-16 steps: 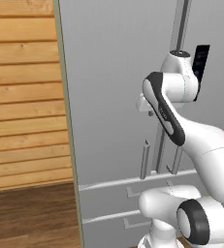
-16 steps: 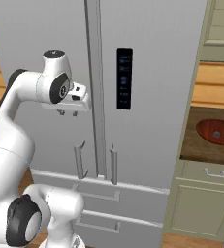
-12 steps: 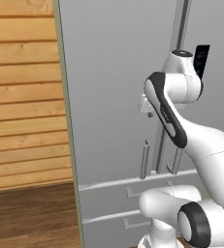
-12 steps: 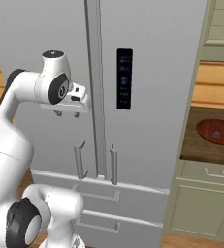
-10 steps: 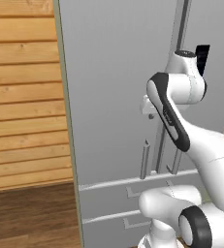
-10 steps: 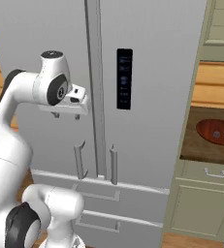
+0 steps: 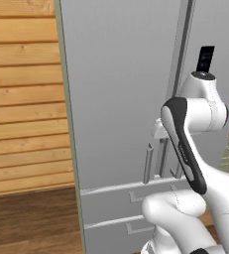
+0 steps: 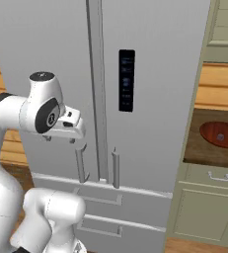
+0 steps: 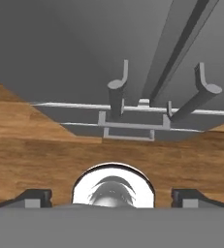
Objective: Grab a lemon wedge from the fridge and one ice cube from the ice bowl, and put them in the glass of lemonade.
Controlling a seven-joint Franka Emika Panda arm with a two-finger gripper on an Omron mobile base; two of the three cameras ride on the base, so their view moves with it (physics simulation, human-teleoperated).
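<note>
Tool [image 9: 111, 196] wide open, nothing between the tips, touching nothing; both dark tips show well apart at the bottom of the hand view. In the right base view it sits at the end of the arm [image 8: 44, 106], drawn back toward the robot's own base, well out from the door and its handles.

Step in hand (judged): drawing the arm back from the shut fridge, to drive off to the right. Doors shut, so lemon wedge presumably inside, can't be seen. Nothing fetched yet; task at its start.

Hand view looks down the door: left handle [image 9: 117, 99] and right handle [image 9: 200, 97] either side of the centre seam, drawers below, wood floor [image 9: 45, 150] beyond.

Ice bowl [image 8: 223, 134] on the surface [image 8: 197, 148] right of the fridge, well apart from the arm; pale specks in it, prob. ice, too small to tell. Glass of lemonade not located.

Next move: drive the base right, past the fridge toward the counter, doors left shut.
</note>
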